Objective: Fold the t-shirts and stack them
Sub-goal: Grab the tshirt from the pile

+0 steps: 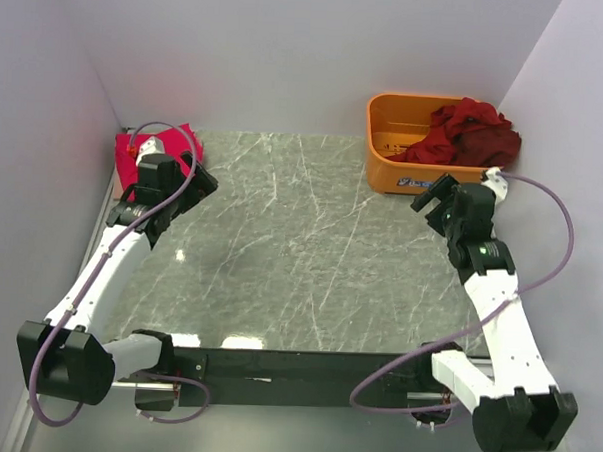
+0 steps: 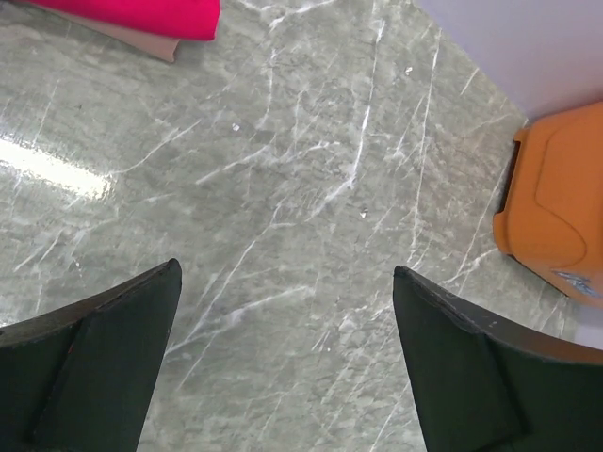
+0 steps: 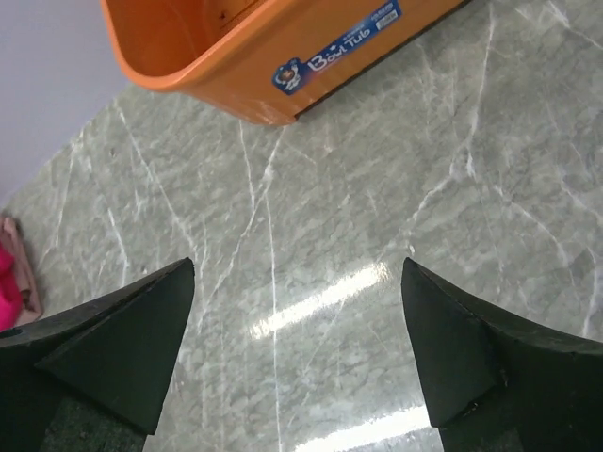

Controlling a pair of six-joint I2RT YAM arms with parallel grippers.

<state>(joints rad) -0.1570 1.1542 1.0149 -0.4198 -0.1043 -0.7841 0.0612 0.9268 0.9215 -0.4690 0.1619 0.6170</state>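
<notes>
Both tools hung over the bare marble table point(image 1: 299, 276), fingers spread wide and holding nothing. The left gripper point(image 2: 285, 273) hovered just near of the folded pink t-shirt point(image 2: 141, 11) at the far left, which seemed to lie on a folded beige t-shirt. The right gripper point(image 3: 297, 266) faced the orange basket point(image 3: 236, 85) at the far right, where the crimson t-shirts point(image 1: 471, 133) lay heaped. A grab into that tangle would likely drag up several, or catch the rim and tip the basket.
</notes>
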